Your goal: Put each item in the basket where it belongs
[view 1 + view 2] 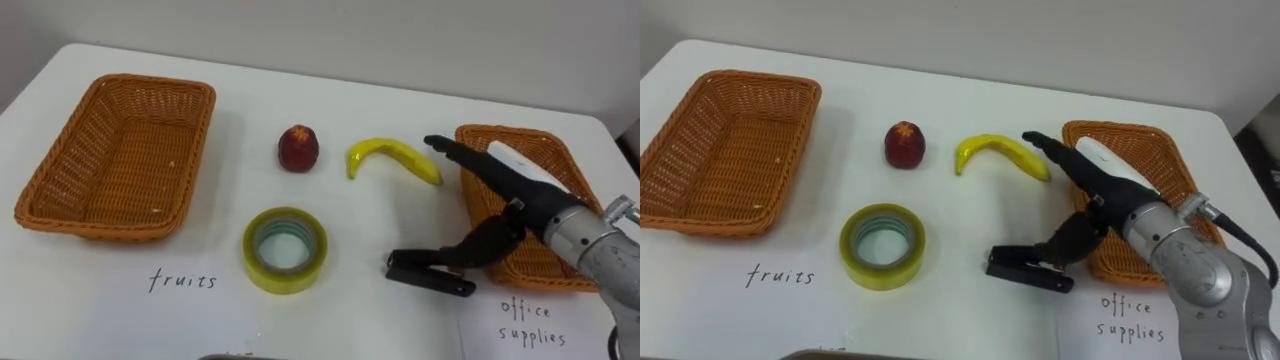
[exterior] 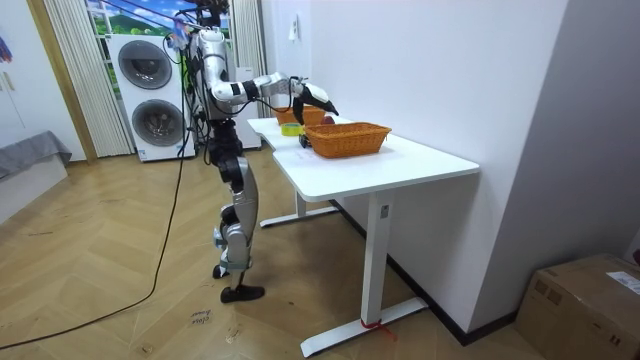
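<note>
My right hand (image 1: 525,190) at four o'clock in the eye view, black fingers (image 1: 455,152) and thumb, white shell over its back, ribbed silver wrist, grey forearm with a thin dark cable, silver-grey torso and legs, black feet.

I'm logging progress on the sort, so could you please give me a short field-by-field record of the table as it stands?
left basket: empty, at the left of the white table
right basket: partly hidden by the hand, nothing seen inside
red apple: on table, between baskets
banana: on table, right of apple
tape roll: flat, nearer than apple
black stapler: on table by right basket
right hand: over stapler, fingers straight, thumb lowered toward it
sorted: nothing yet
</note>
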